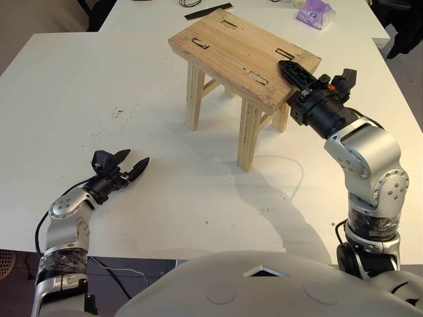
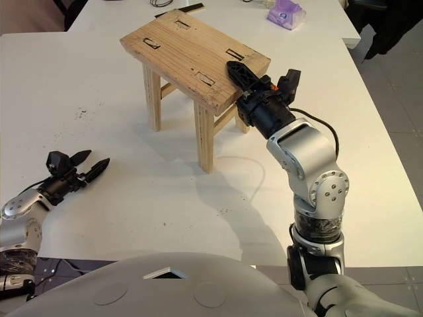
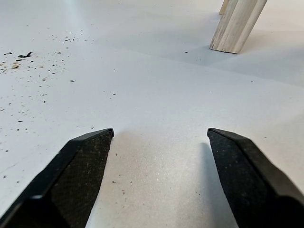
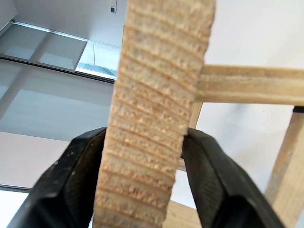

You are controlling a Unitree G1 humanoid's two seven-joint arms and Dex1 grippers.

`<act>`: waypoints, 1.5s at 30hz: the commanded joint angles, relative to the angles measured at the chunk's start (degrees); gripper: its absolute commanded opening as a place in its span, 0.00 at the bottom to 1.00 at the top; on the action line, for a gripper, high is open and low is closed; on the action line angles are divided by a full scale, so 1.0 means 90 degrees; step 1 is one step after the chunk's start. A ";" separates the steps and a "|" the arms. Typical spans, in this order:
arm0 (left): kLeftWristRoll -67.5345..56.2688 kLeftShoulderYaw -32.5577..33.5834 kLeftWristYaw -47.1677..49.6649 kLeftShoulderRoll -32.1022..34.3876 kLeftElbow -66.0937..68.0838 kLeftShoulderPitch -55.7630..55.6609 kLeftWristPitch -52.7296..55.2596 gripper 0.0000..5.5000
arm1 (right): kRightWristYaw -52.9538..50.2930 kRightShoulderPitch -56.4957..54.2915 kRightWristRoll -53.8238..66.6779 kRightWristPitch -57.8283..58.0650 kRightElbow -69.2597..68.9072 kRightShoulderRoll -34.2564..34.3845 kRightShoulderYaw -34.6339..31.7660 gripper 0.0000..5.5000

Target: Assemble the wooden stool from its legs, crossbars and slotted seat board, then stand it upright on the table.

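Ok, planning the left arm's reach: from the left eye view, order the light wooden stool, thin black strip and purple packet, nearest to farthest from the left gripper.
1. Light wooden stool, mid-table, ahead and rightward.
2. Thin black strip, past the stool.
3. Purple packet, far right.

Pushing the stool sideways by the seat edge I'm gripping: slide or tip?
Probably stiff: the stool is thick layered wood. Likelier to slide than tip: four legs stand on a smooth table. The right gripper grips high, so tipping is possible.

Stool (image 1: 244,53) upright on the bench (image 1: 99,99) at far centre, right gripper (image 1: 289,76) at its right seat edge, left gripper (image 1: 132,163) near left, well apart.
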 commanded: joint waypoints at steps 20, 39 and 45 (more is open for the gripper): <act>0.0137 -0.0178 0.0042 -0.0324 0.0505 -0.0109 0.0093 0.67 | 0.3192 0.1762 -0.0636 0.2626 0.2000 -0.1296 -0.1576 0.88; 0.0223 0.0195 0.1275 -0.0856 0.0759 -0.1202 -0.0384 0.67 | 0.5617 0.1388 -0.8017 -0.2388 0.4272 -0.0662 -0.0963 0.88; 0.1008 -0.0031 0.2743 -0.1626 0.0653 -0.1430 -0.1406 0.67 | 0.5333 0.1045 -1.0507 -0.4283 0.5578 -0.0224 -0.0107 0.88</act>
